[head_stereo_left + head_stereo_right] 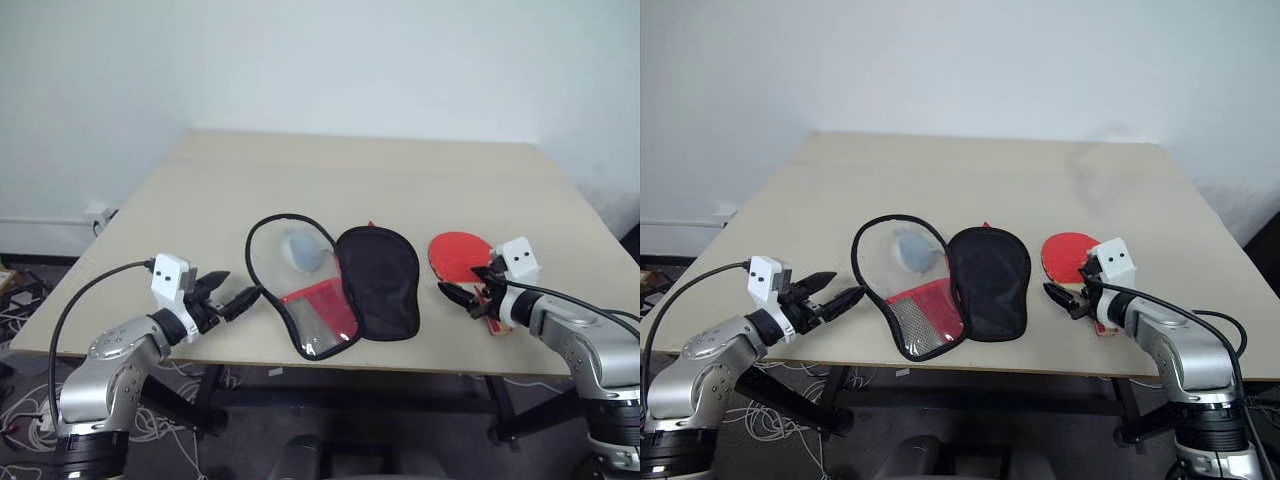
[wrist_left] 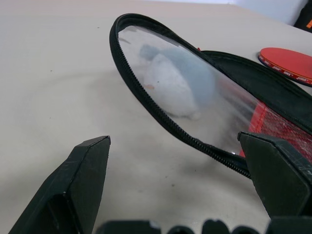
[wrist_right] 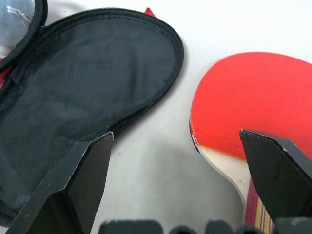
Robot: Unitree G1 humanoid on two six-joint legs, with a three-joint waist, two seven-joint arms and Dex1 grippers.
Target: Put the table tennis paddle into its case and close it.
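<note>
**Inspector:** Status of the paddle?

**Operator:** I see the table tennis paddle [image 1: 462,256] lying bare on the table [image 1: 400,170], right of the case [image 1: 335,285], apart from it. Case lies unzipped, both halves spread flat.

**Inspector:** Tools?

**Operator:** My left tool [image 1: 232,297] and right tool [image 1: 470,298] are both released, empty. I judge nothing done yet: grasping, inserting and zipping remain.

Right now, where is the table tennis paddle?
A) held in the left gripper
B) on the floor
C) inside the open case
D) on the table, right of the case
D: the table tennis paddle lies on the table to the right of the open case, apart from it.
</note>
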